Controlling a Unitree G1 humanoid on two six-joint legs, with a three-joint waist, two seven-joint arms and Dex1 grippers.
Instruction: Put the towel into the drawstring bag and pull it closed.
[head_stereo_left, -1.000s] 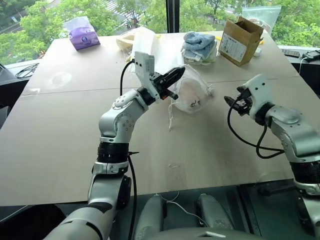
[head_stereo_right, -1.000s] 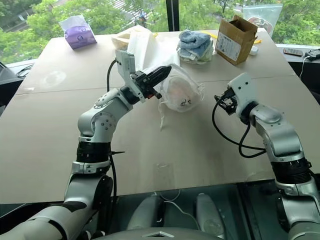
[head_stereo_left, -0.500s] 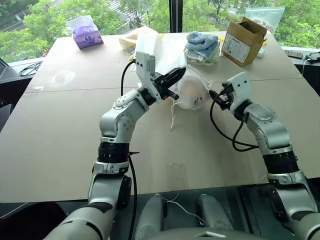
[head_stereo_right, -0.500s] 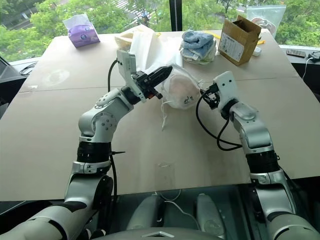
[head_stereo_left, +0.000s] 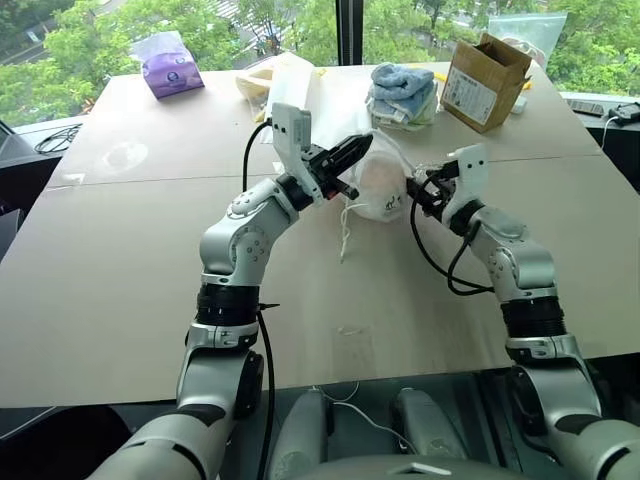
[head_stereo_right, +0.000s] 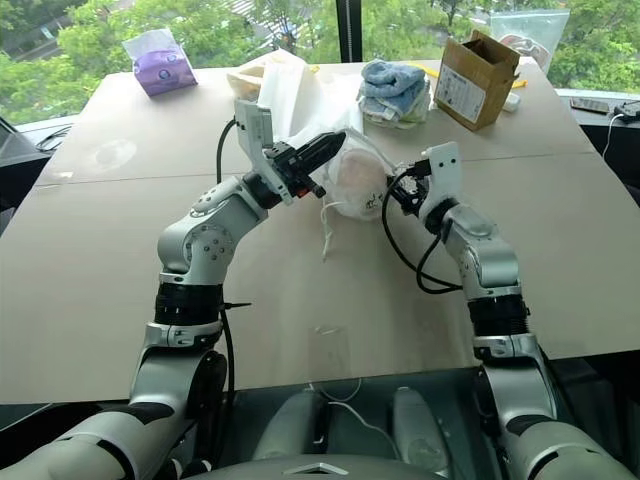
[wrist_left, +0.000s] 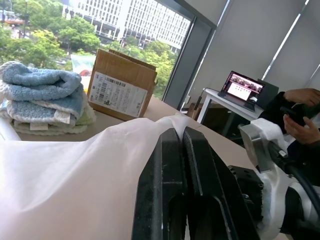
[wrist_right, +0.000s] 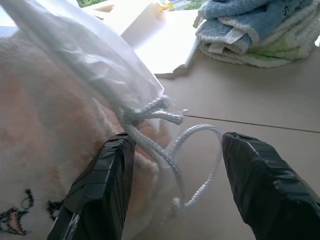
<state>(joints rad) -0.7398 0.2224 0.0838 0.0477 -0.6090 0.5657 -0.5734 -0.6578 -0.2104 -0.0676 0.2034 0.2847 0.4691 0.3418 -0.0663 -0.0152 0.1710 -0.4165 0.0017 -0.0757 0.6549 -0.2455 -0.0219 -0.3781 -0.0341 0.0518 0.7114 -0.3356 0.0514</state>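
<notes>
Two grippers at frame centre, either side of the drawstring bag (head_stereo_left: 380, 185); left gripper (head_stereo_left: 352, 152) clamped shut on the bag's thin fabric at its upper left edge, bag held raised above the table (head_stereo_left: 120, 260); towel (wrist_right: 45, 150) already inside, seen through the translucent cloth as a pale, pinkish bulge with a small dark mark. Right gripper (head_stereo_left: 422, 190) just beside the bag's right edge, fingers (wrist_right: 100, 185) apart, nothing held; white cords (wrist_right: 170, 145) running from the gathered mouth down through the gap between the open fingers, one strand touching the finger on the bag side, loop lying free toward the other. Second cord end (head_stereo_left: 344, 235) dangling below the bag at lower left. Judged: stuffing done, closure remaining; cords between the right gripper's fingers, so right arm plainly nearer; closing there, then pulling away toward frame right against the left gripper's hold. Folded blue towels (head_stereo_left: 400, 92), cardboard box (head_stereo_left: 483, 82), purple tissue pack (head_stereo_left: 168, 70) at upper frame, well apart.
</notes>
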